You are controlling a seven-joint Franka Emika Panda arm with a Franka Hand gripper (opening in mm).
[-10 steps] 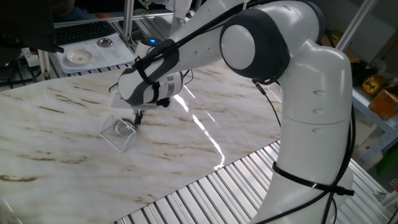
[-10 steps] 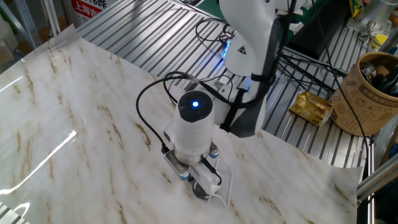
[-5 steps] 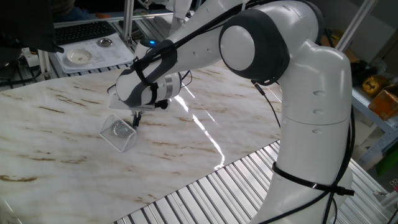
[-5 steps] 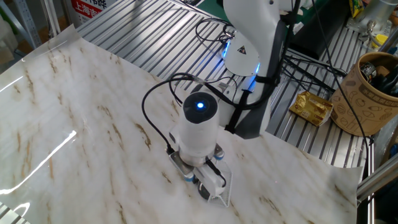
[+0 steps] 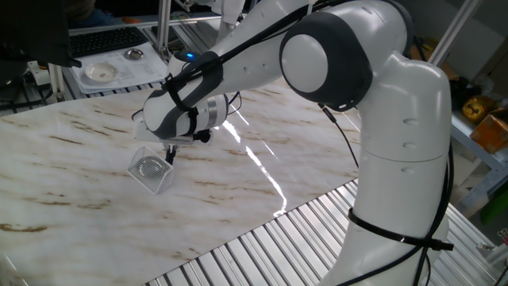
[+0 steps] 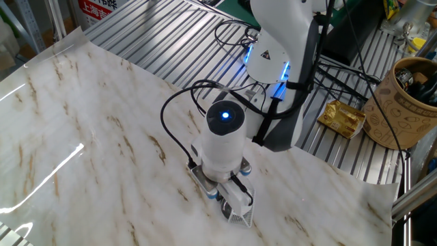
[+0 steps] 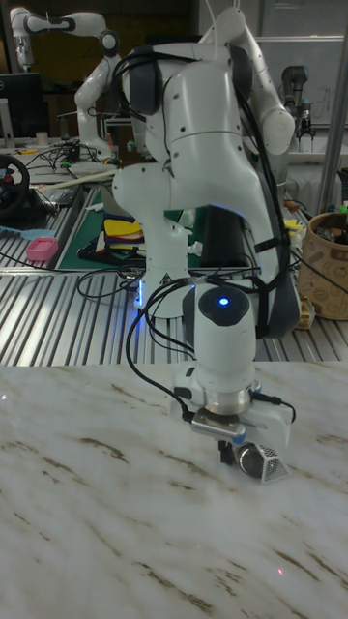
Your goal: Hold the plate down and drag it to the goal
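**Plate slid a bit further left, gripper went with it**

Compared with a second ago, the plate (image 5: 149, 167) has shifted slightly left across the marble, and the gripper (image 5: 170, 153) has moved the same way. In one fixed view the plate now sits inside the goal (image 5: 162, 187), the thin whitish square that reads as a diamond. It's roughly in the middle, with outline showing on all sides.

The dark fingertips come down at the plate's edge on the arm's side. They look like they're pressing on the rim, but it's too small to be sure they actually touch. The jaws are together.

From the tall fixed view the plate (image 7: 253, 460) shows as a shiny round thing just beside and under the gripper (image 7: 230, 451). In the other fixed view the wrist hides it almost completely.

Further out there's the marble-pattern table (image 5: 87, 202), with a long bright glare streak (image 5: 262, 167) to the right of the wrist. Way back on a white tray (image 5: 117, 70) there's a pale saucer (image 5: 101, 73), with a small shiny metal dish right beside it.
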